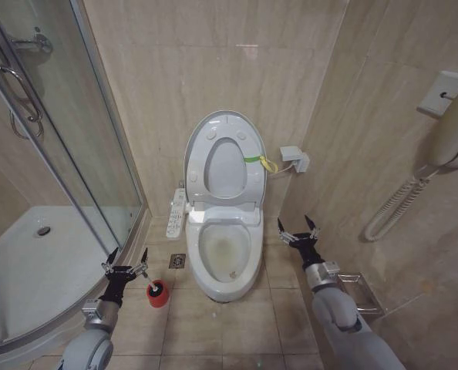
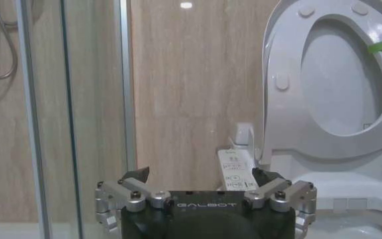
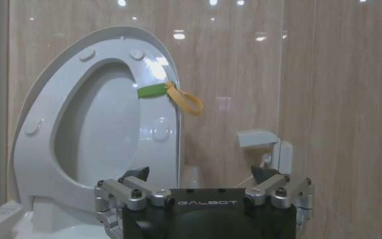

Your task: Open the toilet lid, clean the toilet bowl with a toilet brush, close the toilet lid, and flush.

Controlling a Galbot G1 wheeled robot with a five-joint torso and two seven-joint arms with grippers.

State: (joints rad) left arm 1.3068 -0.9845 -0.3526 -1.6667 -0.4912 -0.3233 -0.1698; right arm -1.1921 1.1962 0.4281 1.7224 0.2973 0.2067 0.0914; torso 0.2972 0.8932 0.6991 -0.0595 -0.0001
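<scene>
The toilet lid (image 1: pixel 224 158) stands raised against the far wall with the seat, leaving the stained toilet bowl (image 1: pixel 227 254) open. The left gripper (image 1: pixel 126 261) hovers spread wide and empty near the toilet brush (image 1: pixel 157 292) in its red holder on the floor, left of the bowl beside the shower tray (image 1: pixel 28 270). The right gripper (image 1: pixel 298 230), also wide open and empty, hangs right of the bowl, near the side wall and a metal toilet-paper holder (image 1: pixel 360 289).

Left arm: we hold it low at our left side, forearm reaching forward.
Left gripper (image 1: pixel 127 259): fingers spread wide, nothing between them, tips pointing up and ahead.
Right arm: we extend it forward at our right side, wrist raised.
Right gripper (image 1: pixel 297 229): fingers parted, empty, held higher than the left.
</scene>
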